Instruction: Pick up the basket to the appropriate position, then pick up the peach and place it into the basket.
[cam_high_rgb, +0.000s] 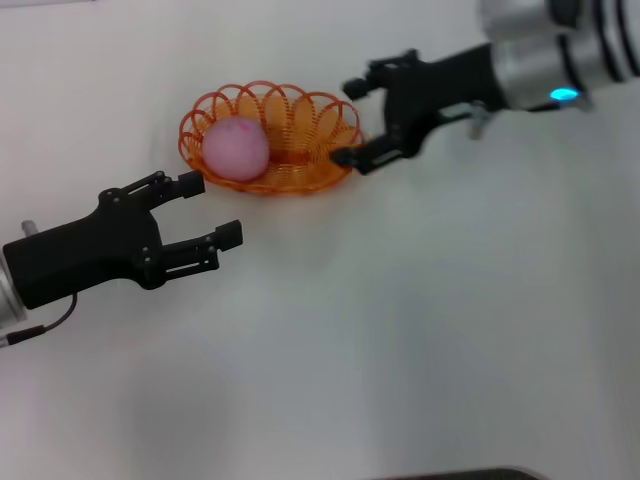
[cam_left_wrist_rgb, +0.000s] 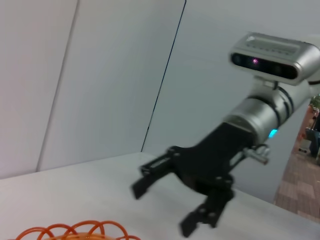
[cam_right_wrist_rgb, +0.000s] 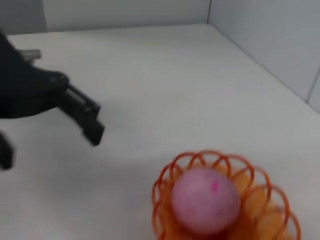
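The orange wire basket (cam_high_rgb: 300, 115) rests on the white table, and the pink peach (cam_high_rgb: 237, 148) lies inside it at its left end. My left gripper (cam_high_rgb: 212, 209) stands open just in front of and to the left of the basket, with nothing between its fingers. At the basket's right end my right gripper (cam_high_rgb: 351, 121) is open too, its lower finger close to the rim. In the right wrist view the peach (cam_right_wrist_rgb: 205, 201) sits in the basket (cam_right_wrist_rgb: 260, 200) with the left gripper's fingers (cam_right_wrist_rgb: 85, 117) beyond. The left wrist view shows the basket's rim (cam_left_wrist_rgb: 75, 232) and the open right gripper (cam_left_wrist_rgb: 165, 207).
A white table (cam_high_rgb: 400, 330) stretches in front of the basket and both arms. Pale wall panels (cam_left_wrist_rgb: 100, 75) stand behind the table. A dark edge (cam_high_rgb: 460, 474) shows at the table's near side.
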